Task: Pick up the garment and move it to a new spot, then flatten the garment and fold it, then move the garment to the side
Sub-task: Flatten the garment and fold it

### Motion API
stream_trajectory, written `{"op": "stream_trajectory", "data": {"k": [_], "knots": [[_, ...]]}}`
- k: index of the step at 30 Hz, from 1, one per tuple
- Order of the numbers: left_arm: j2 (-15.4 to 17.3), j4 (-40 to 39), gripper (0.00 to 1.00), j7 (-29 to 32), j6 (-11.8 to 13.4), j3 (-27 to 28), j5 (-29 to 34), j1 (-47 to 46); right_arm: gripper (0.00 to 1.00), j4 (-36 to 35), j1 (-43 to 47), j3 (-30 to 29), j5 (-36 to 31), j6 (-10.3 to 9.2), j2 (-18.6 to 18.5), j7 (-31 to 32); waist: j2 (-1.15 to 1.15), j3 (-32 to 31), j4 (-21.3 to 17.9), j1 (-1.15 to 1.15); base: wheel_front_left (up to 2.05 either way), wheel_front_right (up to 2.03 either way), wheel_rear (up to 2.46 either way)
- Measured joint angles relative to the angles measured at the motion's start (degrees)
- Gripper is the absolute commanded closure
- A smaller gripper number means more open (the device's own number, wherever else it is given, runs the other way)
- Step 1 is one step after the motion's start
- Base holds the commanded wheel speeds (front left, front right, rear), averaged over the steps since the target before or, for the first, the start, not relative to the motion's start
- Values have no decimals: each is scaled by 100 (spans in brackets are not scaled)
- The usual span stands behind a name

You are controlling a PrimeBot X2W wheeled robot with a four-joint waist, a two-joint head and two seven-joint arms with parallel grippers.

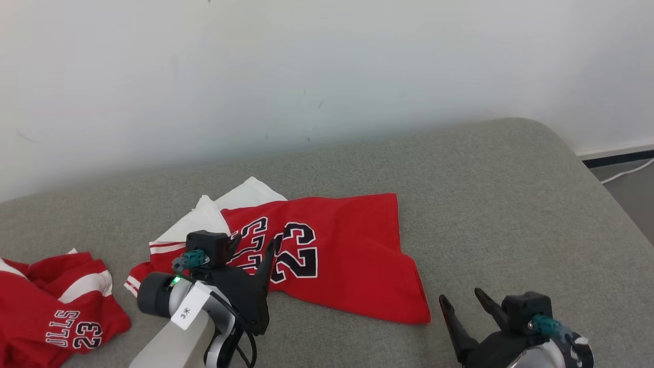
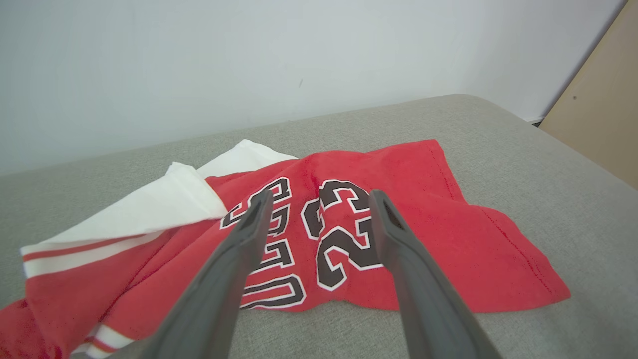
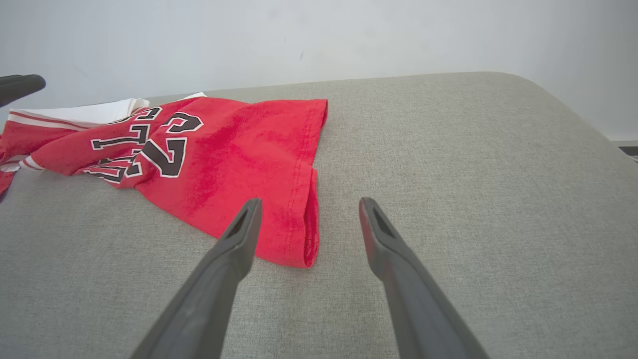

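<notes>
Left end effector (image 2: 320,197) splayed wide, poised over red garment (image 2: 423,224), not gripping

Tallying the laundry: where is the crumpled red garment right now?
The crumpled red garment lies at the head view's lower left, on the grey cushion, left of the left end effector and the spread red jersey.

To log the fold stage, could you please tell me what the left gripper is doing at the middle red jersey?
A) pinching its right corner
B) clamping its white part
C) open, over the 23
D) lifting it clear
C: the left gripper stands spread over the 23, nothing between its fingers, the red jersey lying slack on the cushion.
</notes>
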Motion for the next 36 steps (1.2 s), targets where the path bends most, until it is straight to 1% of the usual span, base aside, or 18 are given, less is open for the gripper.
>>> {"op": "stream_trajectory", "data": {"k": [2,4,7,12,13,17,19,20,22,23,26,27,28,32,36], "knots": [[-19,-93,0,49,3,-48,-10,4,0,111,-184,-29,47,55,-52,127,0,41,-60,0,0,0,0],[-33,-175,0,65,12,-98,9,2,0,219,-424,-146,66,57,-136,240,0,105,-94,0,0,0,0],[-74,-326,0,44,105,-92,34,4,0,402,-771,-357,247,70,-261,366,0,189,-62,1,0,0,0],[18,-742,0,-299,261,138,52,135,0,710,-1224,-684,726,162,-242,519,0,252,179,1,0,0,0],[76,-846,0,-377,263,177,55,217,0,779,-1307,-733,814,205,-231,568,0,258,245,1,0,0,0],[302,-1281,0,-671,307,236,140,760,0,1173,-1710,-1039,1293,241,-109,761,0,279,535,1,0,0,0],[379,-1526,0,-727,308,208,249,1014,0,1400,-1897,-1176,1464,208,-109,928,0,292,686,1,0,0,0],[379,-1526,0,-727,308,208,249,1014,0,1400,-1897,-1176,1464,208,-109,928,0,292,686,1,0,0,0],[445,-1784,0,-758,313,190,311,1243,0,1633,-2046,-1204,1462,188,-166,1114,0,309,843,1,0,0,0],[467,-1907,0,-761,314,191,320,1343,0,1740,-2112,-1217,1462,156,-215,1221,0,320,921,1,0,0,0],[542,-2237,0,-802,356,186,386,1568,0,2063,-2337,-1210,1425,147,-441,1523,0,372,1164,1,0,0,0],[572,-2335,0,-802,356,182,405,1610,0,2141,-2407,-1221,1394,116,-516,1591,0,395,1243,1,0,0,0],[619,-2576,0,-816,356,191,449,1679,0,2254,-2546,-1303,1392,76,-627,1696,0,452,1403,1,0,0,0],[641,-2964,0,-836,357,154,645,1696,0,2451,-2833,-1508,1403,4,-812,1890,0,615,1709,1,0,0,0],[635,-3277,0,-836,357,48,745,1700,0,2585,-2924,-1704,1412,-54,-955,2014,0,841,2000,1,0,0,0]]}}
